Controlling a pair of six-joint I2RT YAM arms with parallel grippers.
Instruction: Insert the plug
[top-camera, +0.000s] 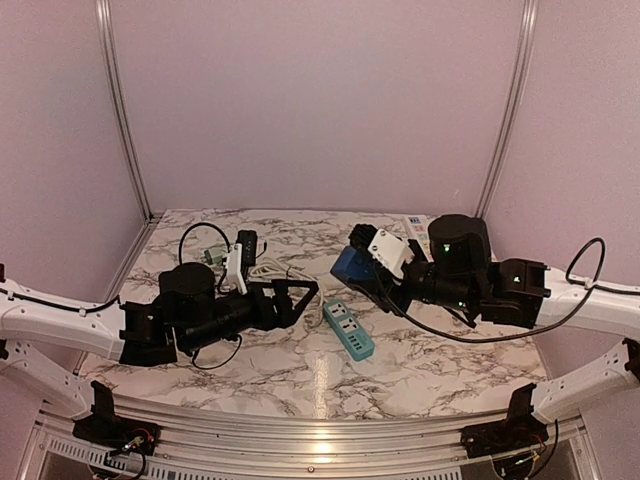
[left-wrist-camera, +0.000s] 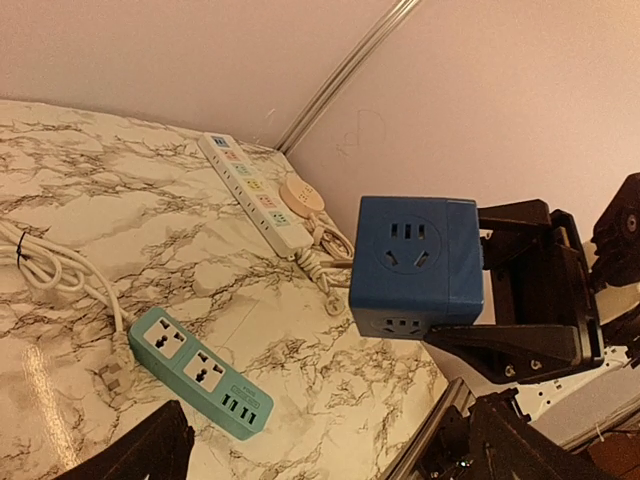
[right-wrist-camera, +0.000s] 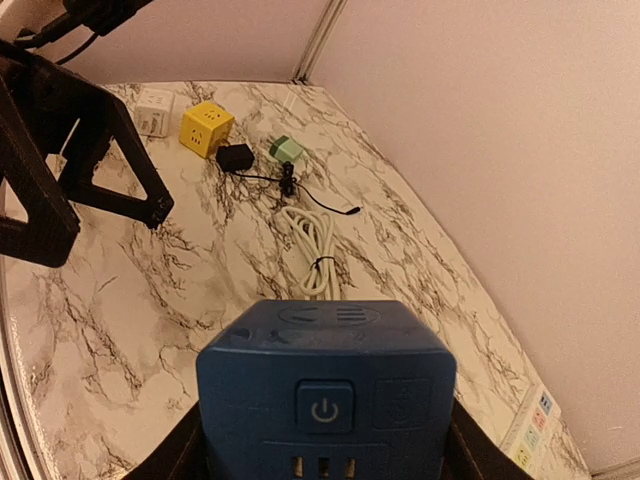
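Left gripper (top-camera: 305, 300): black fingers spread wide apart and empty, pointed across the table towards the cube.
Right gripper (right-wrist-camera: 325, 462): clamped on the blue plastic cube socket (left-wrist-camera: 415, 265), one finger on each side.
Cube position: held clear of the marble-patterned tabletop (top-camera: 440, 365) and tilted. A socket face was turned to the left wrist camera, and the power-button face to the right wrist camera.
Plug: a small white plug (left-wrist-camera: 335, 300) on a white cord lay on the marble, just left of the cube in the left wrist view and beside the long white power strip (left-wrist-camera: 250, 188). I could not tell whether it was the one meant.
Teal power strip (top-camera: 348, 330): flat on the table, between the two grippers.
Bundled white cable (right-wrist-camera: 316, 240): tied in the middle, on the marble beyond the cube.
Far corner: yellow cube socket (right-wrist-camera: 206, 127), black adapter (right-wrist-camera: 236, 157) and pale green plug (right-wrist-camera: 287, 150) — close together.
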